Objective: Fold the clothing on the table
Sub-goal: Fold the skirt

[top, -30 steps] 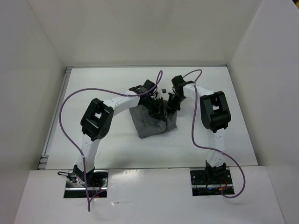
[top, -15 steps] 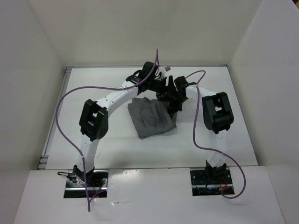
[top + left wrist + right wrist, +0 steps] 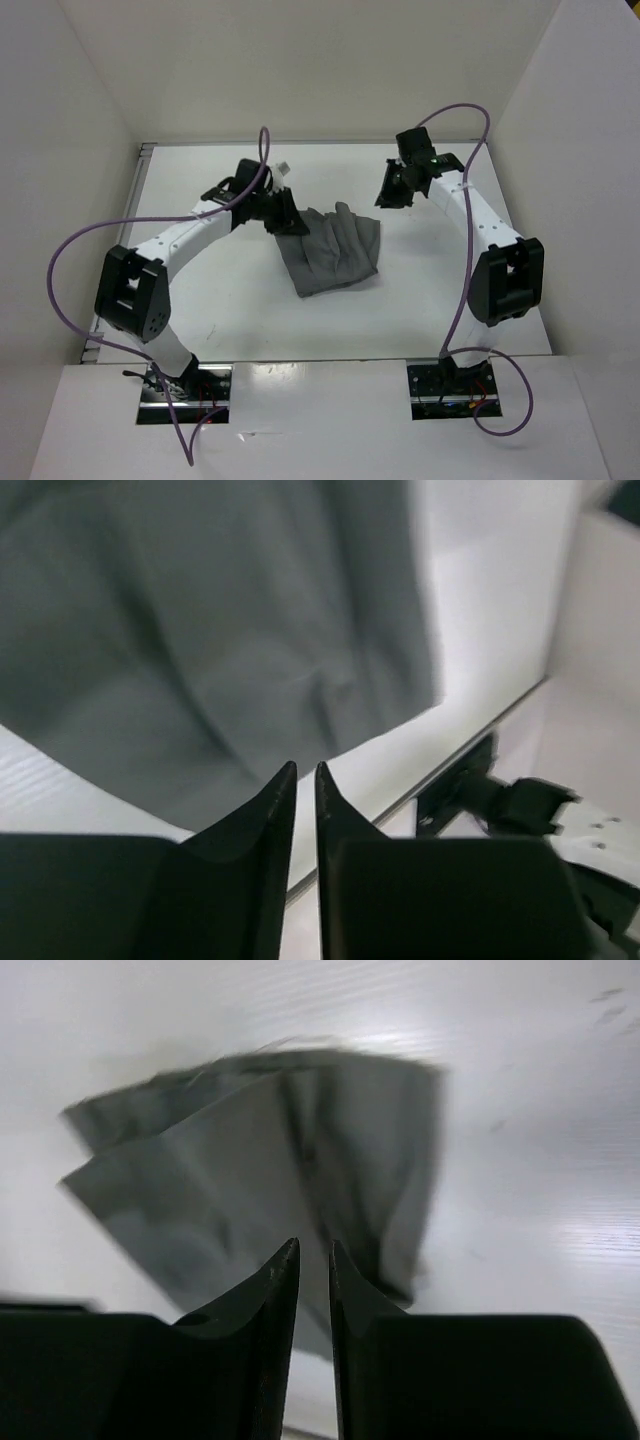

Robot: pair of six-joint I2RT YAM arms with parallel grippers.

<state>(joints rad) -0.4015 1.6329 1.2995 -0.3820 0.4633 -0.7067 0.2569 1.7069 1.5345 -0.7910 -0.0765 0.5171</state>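
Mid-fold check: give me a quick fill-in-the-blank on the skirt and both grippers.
The clothing on the table is ___ in colour.
Of the left gripper and the right gripper, the one nearer the clothing is the ___.
Each gripper holds ___.
Missing: grey; left; nothing.

1. White tubular left arm (image 3: 190, 230) and matching white right arm (image 3: 478, 212); black housings at every joint.
2. Boxy black elbow block on each: left (image 3: 130, 292), right (image 3: 510, 280).
3. Loose purple cable along each arm: left (image 3: 68, 247), right (image 3: 458, 312).
4. Dark metal base plates (image 3: 185, 395) (image 3: 450, 392), with thin red wiring.
5. Small green light (image 3: 432, 160) on the right arm's black wrist block.
6. Matt black fingers (image 3: 265, 815) (image 3: 275, 1290), tapering to thin points.
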